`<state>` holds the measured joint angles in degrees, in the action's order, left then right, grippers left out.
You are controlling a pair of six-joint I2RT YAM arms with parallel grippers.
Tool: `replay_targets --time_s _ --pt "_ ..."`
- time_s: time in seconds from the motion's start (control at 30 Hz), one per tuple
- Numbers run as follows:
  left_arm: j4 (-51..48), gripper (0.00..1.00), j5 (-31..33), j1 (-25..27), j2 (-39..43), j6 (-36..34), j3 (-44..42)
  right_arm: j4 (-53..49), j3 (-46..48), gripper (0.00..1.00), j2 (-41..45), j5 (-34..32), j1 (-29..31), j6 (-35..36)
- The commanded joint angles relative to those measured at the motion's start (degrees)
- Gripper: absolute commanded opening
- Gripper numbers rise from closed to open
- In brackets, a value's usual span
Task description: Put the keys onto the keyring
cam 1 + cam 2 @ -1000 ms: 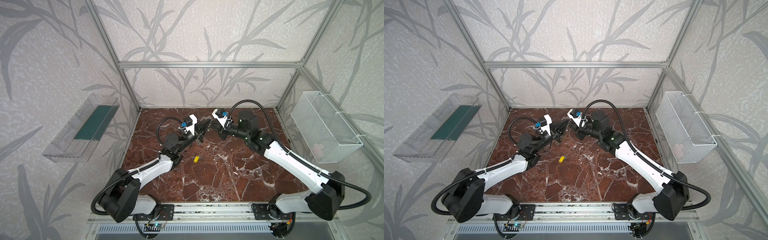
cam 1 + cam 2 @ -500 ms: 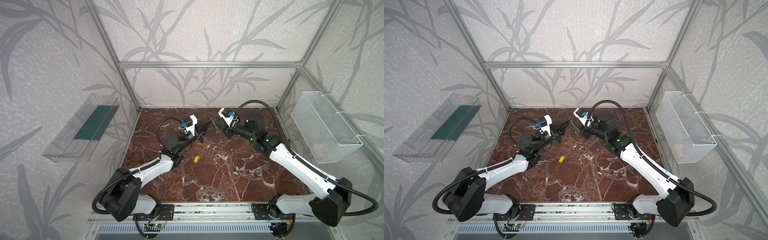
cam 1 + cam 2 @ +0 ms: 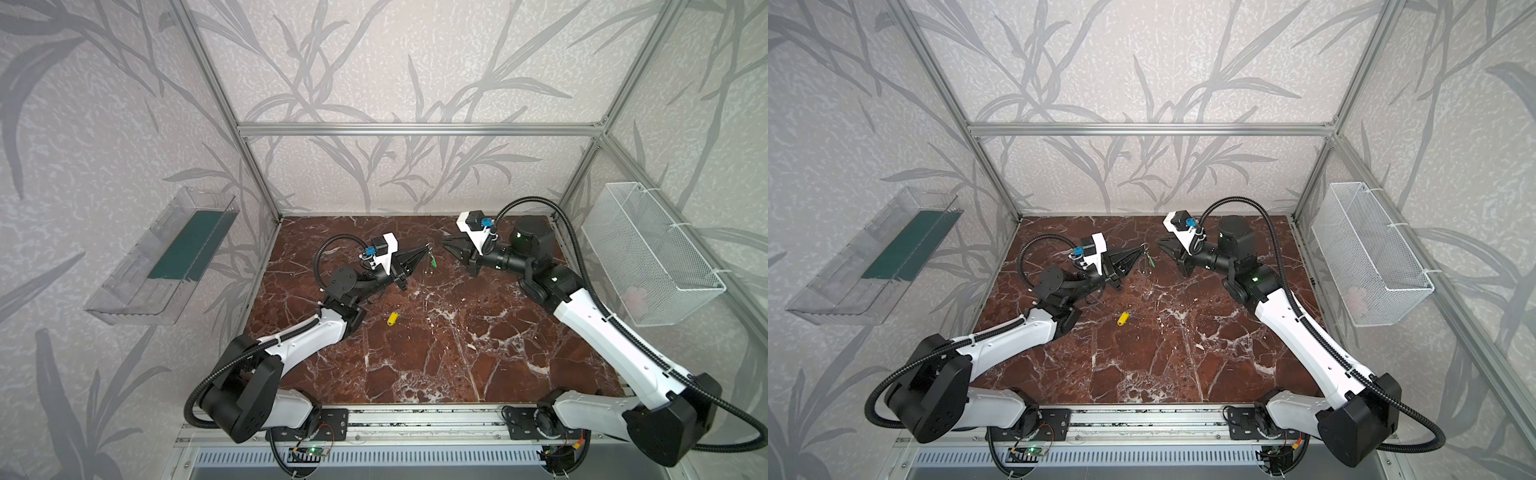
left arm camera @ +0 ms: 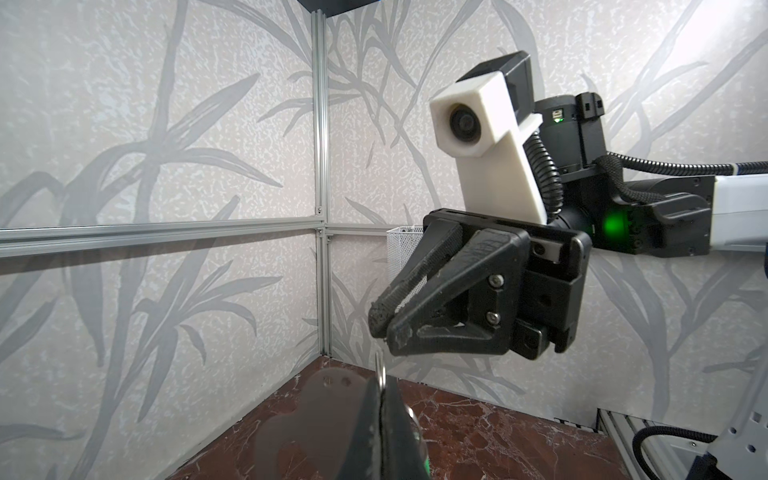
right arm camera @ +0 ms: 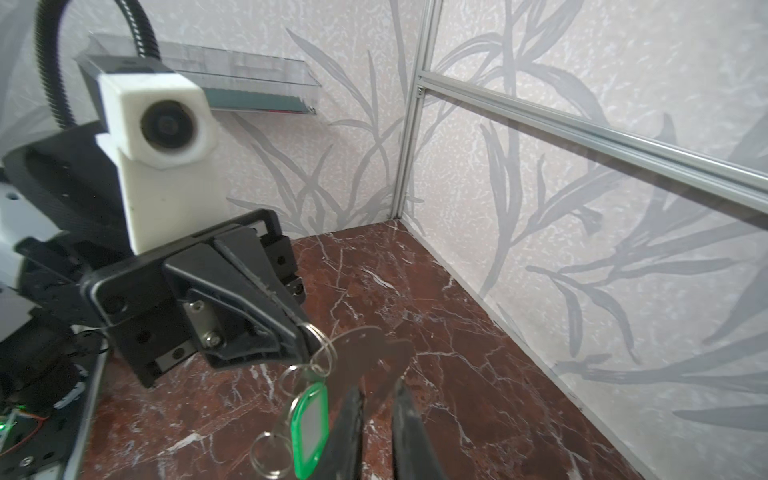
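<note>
I have the brown marble tabletop [image 3: 415, 353] under both arms, with a white wire basket [image 3: 648, 253] hung on the right wall and a clear plastic tray [image 3: 166, 266] on the left wall. The two arms reach toward the back of the table, and their tips face each other, just apart.

My left gripper [image 3: 424, 249] is clamped tight. In the right wrist view its tips pinch the top metal ring of the keyring [image 5: 319, 334], which is held up off the marble. A short string of smaller rings hangs below that ring. The green key tag [image 5: 309, 428] dangles among them with its pale label toward the camera. In both top views it shows as a small green sliver under the left tips.

My right gripper [image 4: 384, 328] sits just beside the keyring and does not touch it. Its fingers are parted only a little and carry nothing.

The yellow key tag [image 3: 392, 318] lies flat on the marble nearer the front edge. It is well apart from both grippers and near the left forearm.
</note>
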<state>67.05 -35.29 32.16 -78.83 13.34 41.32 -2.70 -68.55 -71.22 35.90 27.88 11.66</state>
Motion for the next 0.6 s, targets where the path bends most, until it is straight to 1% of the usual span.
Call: replay_targets --time_s 0.0,0.13,0.2,0.43,0.57 --pt "1.2 0.0 -2.48 -0.15 0.74 1.08 2.14 2.56 -0.23 0.22 -0.74 10.0 -0.87 -1.79" --pt "1.07 0.0 -3.31 -0.17 0.91 1.09 2.26 2.79 -0.21 0.25 -1.66 14.6 -1.21 -1.97" --pt "1.16 0.0 -4.24 -0.2 0.87 1.29 2.37 2.79 -0.34 0.25 -2.19 15.58 -1.21 -2.12" --pt "2.43 0.0 -5.44 -0.25 0.94 2.18 2.2 2.85 -0.56 0.24 -3.27 16.37 -1.25 -2.15" --pt "2.66 0.0 -6.18 -0.24 0.97 2.61 2.45 3.26 -0.53 0.21 -3.65 16.91 -1.51 -2.51"
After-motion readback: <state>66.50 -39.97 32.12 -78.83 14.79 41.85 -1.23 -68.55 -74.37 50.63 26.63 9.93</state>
